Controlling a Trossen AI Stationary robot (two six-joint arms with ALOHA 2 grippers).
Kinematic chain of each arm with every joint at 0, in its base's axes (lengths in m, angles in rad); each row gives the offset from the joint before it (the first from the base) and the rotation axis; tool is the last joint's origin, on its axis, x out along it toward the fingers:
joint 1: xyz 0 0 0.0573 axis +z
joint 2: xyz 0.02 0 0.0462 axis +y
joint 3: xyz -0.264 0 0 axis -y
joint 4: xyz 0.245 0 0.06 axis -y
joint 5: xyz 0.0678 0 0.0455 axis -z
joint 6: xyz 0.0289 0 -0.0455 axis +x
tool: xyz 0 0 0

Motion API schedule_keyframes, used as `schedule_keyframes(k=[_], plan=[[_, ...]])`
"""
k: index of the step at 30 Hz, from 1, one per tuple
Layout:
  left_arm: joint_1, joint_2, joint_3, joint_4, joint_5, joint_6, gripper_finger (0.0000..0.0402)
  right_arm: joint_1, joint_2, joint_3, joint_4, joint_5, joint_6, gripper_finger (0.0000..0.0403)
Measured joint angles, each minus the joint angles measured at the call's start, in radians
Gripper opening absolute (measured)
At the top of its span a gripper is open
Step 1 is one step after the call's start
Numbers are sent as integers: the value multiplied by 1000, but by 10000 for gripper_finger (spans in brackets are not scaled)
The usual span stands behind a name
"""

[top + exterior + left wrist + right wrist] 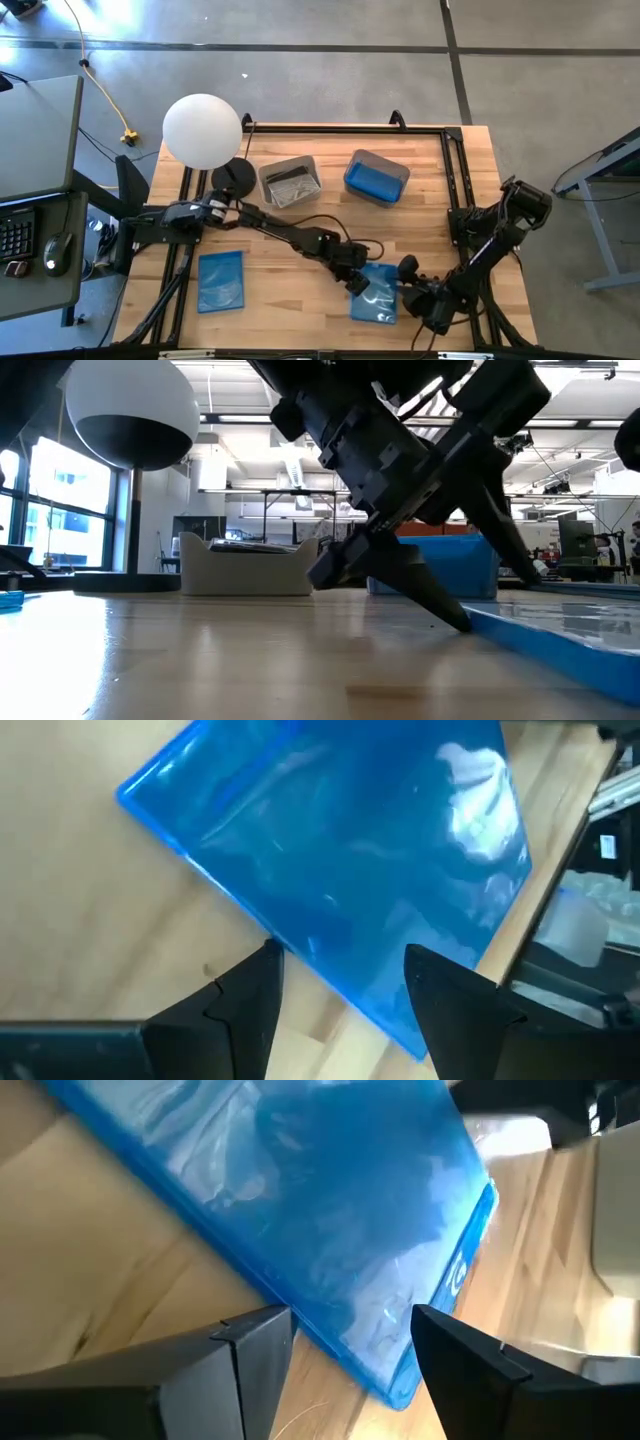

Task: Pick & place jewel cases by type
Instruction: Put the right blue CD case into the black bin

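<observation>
A glossy blue jewel case [380, 303] lies flat on the wood near the table's near edge, right of centre. My left gripper [357, 283] reaches across from the left and stands open at the case's left edge [345, 980]. My right gripper [405, 292] is open at the case's right side, its fingers either side of a corner [350, 1335]. A second blue case [221, 281] lies flat near the near-left. Clear, greyish cases [290, 186] sit inside the clear tub. My left gripper comes slanting down from the table's left. One fingertip [452, 618] meets the blue case's left edge [480, 622] at table level, and the other finger [450, 995] stands over the case's top face. The case lies on the table. My right gripper straddles the case's corner [400, 1385]; I cannot tell whether it touches it.
A clear tub [268, 172] and a blue tub [377, 177] stand at the far middle of the table. A white globe lamp [202, 130] on a black base stands at the far left. A black frame rail [455, 170] runs along the right side.
</observation>
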Motion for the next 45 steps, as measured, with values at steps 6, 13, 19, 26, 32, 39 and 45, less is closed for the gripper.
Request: schedule_keyframes(k=[6, 13, 19, 26, 32, 39, 45], plan=[[3, 7, 0, 1, 7, -62, 204, -4, 2, -1, 108, -35, -146, 201], [41, 58, 0, 66, 106, -133, 204, -33, 3, 1, 254, -113, -249, 201], [52, 59, 12, 73, 69, -56, 204, -43, 2, 3, 208, -91, -238, 201], [55, 83, 40, 222, 18, -26, 204, -71, 10, -1, 214, -22, -265, 202], [57, 83, 41, 223, -2, 27, 204, -45, 19, 2, 181, -2, -160, 201], [52, 83, 42, 220, 23, 112, 173, 52, 21, 2, 32, 90, -45, 201], [53, 82, 42, 226, 66, 111, 97, 127, 21, 2, -67, 176, 12, 201]])
